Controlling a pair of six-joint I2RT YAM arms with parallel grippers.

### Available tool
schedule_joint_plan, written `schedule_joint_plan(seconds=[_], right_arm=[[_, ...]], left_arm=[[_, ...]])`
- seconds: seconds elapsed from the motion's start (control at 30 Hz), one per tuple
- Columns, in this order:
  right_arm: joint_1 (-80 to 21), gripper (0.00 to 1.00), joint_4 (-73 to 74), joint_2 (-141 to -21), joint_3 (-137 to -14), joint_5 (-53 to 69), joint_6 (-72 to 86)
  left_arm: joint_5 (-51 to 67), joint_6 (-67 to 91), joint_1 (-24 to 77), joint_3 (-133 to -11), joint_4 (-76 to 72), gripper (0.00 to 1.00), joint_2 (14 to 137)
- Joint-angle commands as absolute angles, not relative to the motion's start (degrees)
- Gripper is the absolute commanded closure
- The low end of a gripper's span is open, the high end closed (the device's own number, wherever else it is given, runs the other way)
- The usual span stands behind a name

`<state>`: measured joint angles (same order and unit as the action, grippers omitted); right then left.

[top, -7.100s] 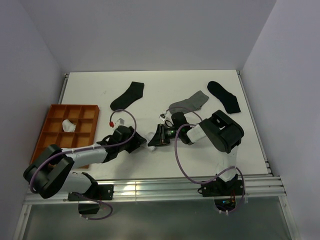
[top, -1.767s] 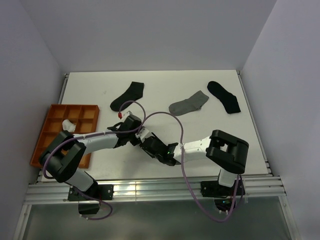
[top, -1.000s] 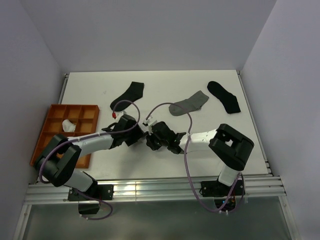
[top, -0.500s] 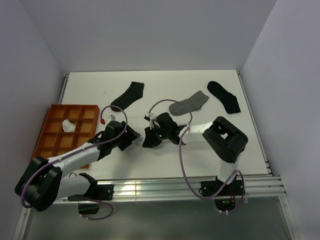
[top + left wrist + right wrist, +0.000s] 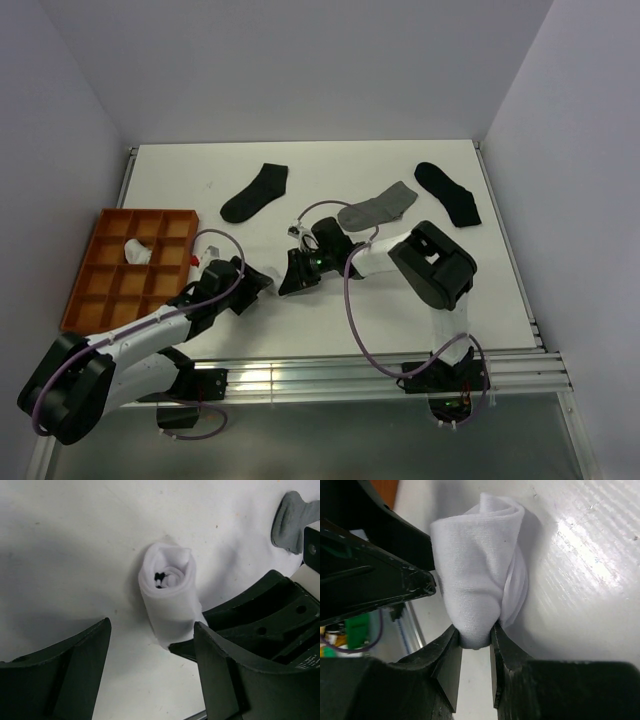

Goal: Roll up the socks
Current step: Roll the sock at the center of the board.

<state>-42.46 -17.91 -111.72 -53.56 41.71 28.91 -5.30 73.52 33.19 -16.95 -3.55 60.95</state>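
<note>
Two flat black fabric socks, one flat grey fabric sock, two small rolled white cloth bundles, one orange plastic tray of square compartments

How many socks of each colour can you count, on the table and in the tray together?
Black socks: 2
Grey sock: 1
White rolled socks: 2
Total: 5
</note>
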Motion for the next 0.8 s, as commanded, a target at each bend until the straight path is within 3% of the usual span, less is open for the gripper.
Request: schedule_joint_plan(seconds=[0.0,0.77], right_arm=[[-42.01,1.00,-15.99,-115.66,-54.23,45.96,35.40],[-38.67,1.00,-34.17,-123.39,-50.45,54.14,58.52]], left_arm=[[-7.99,75.94,33.05,-14.77,-7.29,0.28,60.38],[-6.77,77.08,33.13,-17.75,-6.86,0.36,78.21]])
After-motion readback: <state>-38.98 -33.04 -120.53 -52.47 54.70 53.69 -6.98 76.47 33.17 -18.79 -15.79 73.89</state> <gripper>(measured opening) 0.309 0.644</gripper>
